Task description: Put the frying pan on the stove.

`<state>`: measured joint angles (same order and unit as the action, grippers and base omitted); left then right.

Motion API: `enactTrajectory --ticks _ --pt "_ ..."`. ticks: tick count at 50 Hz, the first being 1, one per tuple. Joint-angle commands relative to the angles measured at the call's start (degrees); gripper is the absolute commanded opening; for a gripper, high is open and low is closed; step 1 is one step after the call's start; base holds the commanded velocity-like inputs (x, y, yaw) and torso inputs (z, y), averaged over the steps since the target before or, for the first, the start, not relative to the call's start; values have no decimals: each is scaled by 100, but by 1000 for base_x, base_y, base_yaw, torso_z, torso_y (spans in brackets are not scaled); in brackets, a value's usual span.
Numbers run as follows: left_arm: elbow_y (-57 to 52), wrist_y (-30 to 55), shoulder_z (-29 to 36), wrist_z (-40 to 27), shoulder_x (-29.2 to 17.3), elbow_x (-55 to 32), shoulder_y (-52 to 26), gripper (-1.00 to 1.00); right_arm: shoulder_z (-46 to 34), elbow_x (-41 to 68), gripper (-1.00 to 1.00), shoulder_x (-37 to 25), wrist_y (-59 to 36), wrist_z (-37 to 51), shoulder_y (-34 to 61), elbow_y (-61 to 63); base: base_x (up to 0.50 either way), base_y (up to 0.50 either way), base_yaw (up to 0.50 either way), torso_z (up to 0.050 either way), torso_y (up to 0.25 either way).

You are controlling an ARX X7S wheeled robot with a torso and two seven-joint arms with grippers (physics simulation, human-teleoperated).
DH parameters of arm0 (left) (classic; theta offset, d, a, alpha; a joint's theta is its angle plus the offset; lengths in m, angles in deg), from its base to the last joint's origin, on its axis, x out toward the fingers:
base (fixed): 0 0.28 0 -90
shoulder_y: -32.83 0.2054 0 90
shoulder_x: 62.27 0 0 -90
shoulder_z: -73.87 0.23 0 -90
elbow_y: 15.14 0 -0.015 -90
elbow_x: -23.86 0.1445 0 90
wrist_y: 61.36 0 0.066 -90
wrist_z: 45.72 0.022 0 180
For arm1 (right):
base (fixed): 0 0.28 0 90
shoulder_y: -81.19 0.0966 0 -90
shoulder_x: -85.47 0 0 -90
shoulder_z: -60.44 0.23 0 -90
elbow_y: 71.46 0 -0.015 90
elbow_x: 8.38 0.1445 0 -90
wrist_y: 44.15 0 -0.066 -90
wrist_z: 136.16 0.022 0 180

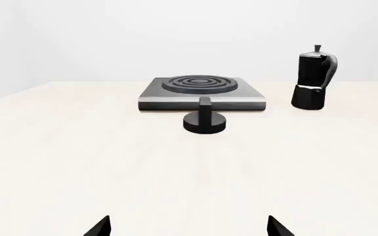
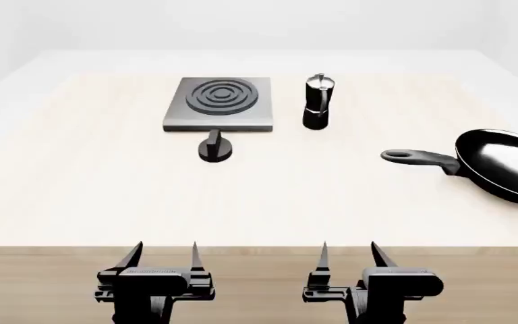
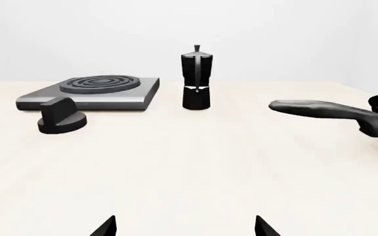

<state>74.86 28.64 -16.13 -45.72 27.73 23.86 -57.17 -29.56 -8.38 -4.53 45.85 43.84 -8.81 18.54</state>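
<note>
Clearly nearer the open, empty right gripper (image 2: 347,253), the frying pan (image 2: 506,164) lies far right of it, handle (image 2: 418,158) pointing left toward the stove (image 2: 219,103).

Open surface ahead of both jaws

Bare surface (image 2: 88,196) lies directly beyond both open jaws; the knob (image 2: 215,148) stands just before the stove (image 2: 218,104), the moka pot (image 2: 318,101) just beside it, between it and the frying pan (image 2: 502,165).

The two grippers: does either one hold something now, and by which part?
Nothing is held. The left gripper and right gripper are open at the table edge; the frying pan lies untouched.
</note>
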Motion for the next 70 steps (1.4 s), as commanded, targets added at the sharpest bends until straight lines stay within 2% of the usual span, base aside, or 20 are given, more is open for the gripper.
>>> enactTrajectory --ticks 1,2,5,6,8,13,19,37,70 --pt "-376 104 284 36 -166 97 116 100 -77 90 100 -84 -50 165 2 64 0 0 0 0 0" --pt "-568 207 423 -41 -214 344 178 100 -82 69 100 -113 -261 269 -31 265 0 0 0 0 0" --pt "-882 378 539 -31 -264 336 245 100 -101 265 100 -140 -598 355 -171 856 0 0 0 0 0" --pt "-951 320 630 -232 -309 690 238 100 -110 265 100 -192 -675 380 -225 1127 0 0 0 0 0" --pt "-1185 621 558 -135 -260 376 219 100 -128 299 100 -235 -864 434 -246 1387 0 0 0 0 0" --pt "-1856 1081 654 -110 -268 226 217 100 32 725 100 -275 -1196 454 -109 1623 0 0 0 0 0" --pt "-2148 1283 796 -147 -346 209 198 100 -76 783 100 -381 -1464 523 -84 1979 0 0 0 0 0" --pt "-2211 1265 875 -247 -510 -47 231 100 -247 894 100 -552 -1627 680 -9 2304 116 0 0 0 0" --pt "-2395 1330 1031 -478 -750 -257 299 100 -468 1033 100 -771 -1645 917 52 2349 329 0 0 0 0"
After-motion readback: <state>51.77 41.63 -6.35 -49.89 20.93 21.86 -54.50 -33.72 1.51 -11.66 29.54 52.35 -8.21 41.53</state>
